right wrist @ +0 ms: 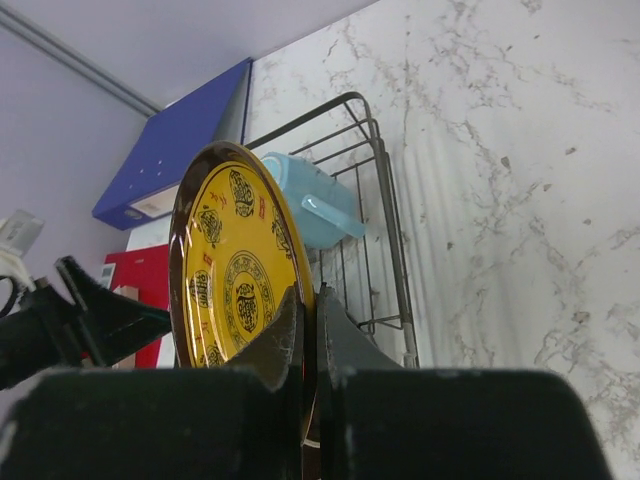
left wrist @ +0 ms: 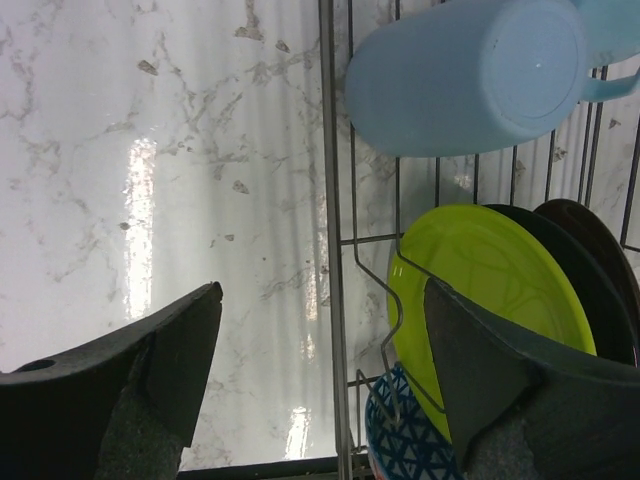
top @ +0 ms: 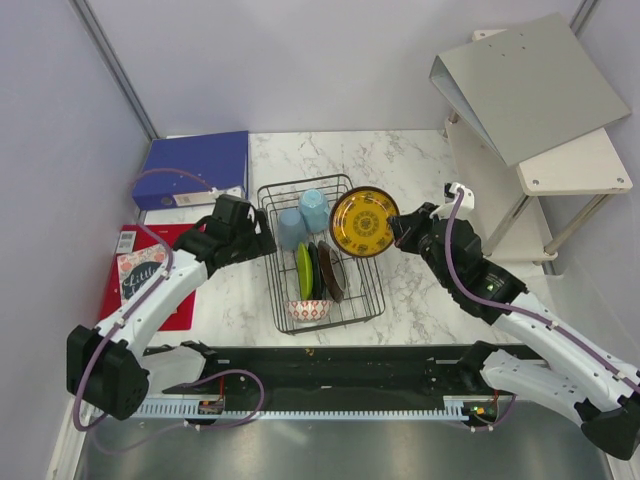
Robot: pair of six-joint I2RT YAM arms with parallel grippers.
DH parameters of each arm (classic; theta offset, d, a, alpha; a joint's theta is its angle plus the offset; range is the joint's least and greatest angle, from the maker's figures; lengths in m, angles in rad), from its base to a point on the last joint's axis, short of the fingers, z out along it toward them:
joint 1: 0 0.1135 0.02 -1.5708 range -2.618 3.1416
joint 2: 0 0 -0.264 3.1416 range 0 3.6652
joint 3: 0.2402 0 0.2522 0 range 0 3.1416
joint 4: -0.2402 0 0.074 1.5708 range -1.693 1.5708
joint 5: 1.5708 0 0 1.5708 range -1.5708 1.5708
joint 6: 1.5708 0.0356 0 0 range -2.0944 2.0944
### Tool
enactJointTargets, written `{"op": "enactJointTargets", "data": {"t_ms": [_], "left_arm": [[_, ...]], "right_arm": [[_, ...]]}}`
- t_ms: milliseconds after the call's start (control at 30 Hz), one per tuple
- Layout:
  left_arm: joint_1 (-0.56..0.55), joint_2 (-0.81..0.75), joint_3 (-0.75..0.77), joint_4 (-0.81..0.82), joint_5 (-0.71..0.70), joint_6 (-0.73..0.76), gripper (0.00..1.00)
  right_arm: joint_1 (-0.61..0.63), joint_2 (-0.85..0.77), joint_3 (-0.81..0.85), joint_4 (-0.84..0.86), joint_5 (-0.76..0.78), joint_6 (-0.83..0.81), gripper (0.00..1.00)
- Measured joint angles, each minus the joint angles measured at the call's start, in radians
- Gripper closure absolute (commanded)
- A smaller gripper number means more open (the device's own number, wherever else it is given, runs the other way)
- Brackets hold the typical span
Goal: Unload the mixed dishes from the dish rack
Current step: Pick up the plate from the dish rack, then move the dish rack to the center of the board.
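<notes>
Yellow-brown plate [top: 364,222], pinched by its rim in the right gripper [top: 399,232] over the far-right corner of the dish rack [top: 378,285]; left gripper [top: 256,240] spread wide at its left wall; risk: thin grip slips, plate drops.

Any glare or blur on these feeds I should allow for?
Left wrist: glare streaks on the marble table, left fingers soft. Right wrist: yellow patterned plate sharp, right fingers dark and out of focus. Top external: even light, sharp.
</notes>
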Motion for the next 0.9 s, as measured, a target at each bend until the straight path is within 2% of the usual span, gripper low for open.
{"op": "enactJointTargets", "data": {"t_ms": [33,67,233,300,333,400,433,500,900], "left_arm": [[0.0,0.014,0.0,0.011,0.011,0.0,0.22],[0.0,0.035,0.0,0.021,0.026,-0.003,0.24],[0.0,0.155,0.004,0.041,0.069,-0.014,0.25],[0.0,0.179,0.004,0.042,0.077,-0.021,0.28],[0.0,0.182,0.004,0.043,0.079,-0.024,0.41],[0.0,0.182,0.004,0.049,0.082,-0.036,0.54],[0.0,0.182,0.004,0.054,0.083,-0.042,0.76],[0.0,0.182,-0.001,0.071,0.091,-0.045,0.98],[-0.037,0.198,0.002,0.084,0.059,-0.068,0.98]], "right_arm": [[0.0,0.0,0.0,0.008,-0.01,-0.002,1.0],[0.0,0.0,-0.002,0.014,-0.023,-0.003,1.0],[0.0,-0.002,-0.008,0.038,-0.048,-0.013,1.0],[0.0,-0.004,-0.012,0.042,-0.054,-0.018,1.0],[0.0,-0.006,-0.013,0.043,-0.057,-0.021,1.0],[0.0,-0.009,-0.018,0.046,-0.06,-0.026,1.0],[0.0,-0.011,-0.021,0.048,-0.061,-0.029,1.0],[0.0,-0.013,-0.027,0.05,-0.063,-0.035,1.0],[0.0,-0.014,-0.03,0.061,-0.078,-0.058,1.0]]}}
